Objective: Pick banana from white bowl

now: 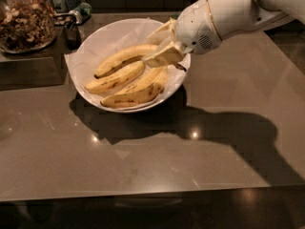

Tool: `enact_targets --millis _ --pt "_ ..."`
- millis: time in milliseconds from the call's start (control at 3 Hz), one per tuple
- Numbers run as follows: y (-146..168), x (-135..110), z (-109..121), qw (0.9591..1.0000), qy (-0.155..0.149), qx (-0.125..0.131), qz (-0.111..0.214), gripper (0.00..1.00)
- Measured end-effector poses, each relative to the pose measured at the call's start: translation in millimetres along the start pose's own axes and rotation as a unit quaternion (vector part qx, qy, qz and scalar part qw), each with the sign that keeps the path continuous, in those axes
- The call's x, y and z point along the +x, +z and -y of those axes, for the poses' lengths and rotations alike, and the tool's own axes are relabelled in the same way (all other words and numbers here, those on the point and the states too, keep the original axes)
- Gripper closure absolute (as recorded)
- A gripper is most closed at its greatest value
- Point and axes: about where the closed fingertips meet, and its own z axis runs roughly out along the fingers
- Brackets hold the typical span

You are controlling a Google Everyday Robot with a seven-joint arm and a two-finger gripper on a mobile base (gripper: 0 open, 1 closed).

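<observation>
The white bowl (102,37), lined with crinkled white paper, stands on the brown table and holds three speckled yellow bananas. The banana (121,59), the top one with a dark streak along its edge, lies tilted with its right end raised. My gripper (161,45) is over the right side of the bowl, its cream fingers (164,56) closed around that raised right end. The other two bananas (136,92) lie below it on the paper.
A glass jar of nuts (26,18) stands at the back left, with a small dark item (71,32) beside it. My white arm (238,8) reaches in from the upper right and casts a broad shadow (224,132) on the table.
</observation>
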Motion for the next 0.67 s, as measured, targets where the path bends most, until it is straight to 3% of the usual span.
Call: enact_targets --millis 333,667 --pt "-39.7 -23.1 -22.4 0.9995 -0.008 -0.006 0.028 1.00" --pt "-75.4 -35.4 -53.7 0.9985 0.005 -0.012 0.052 1.00"
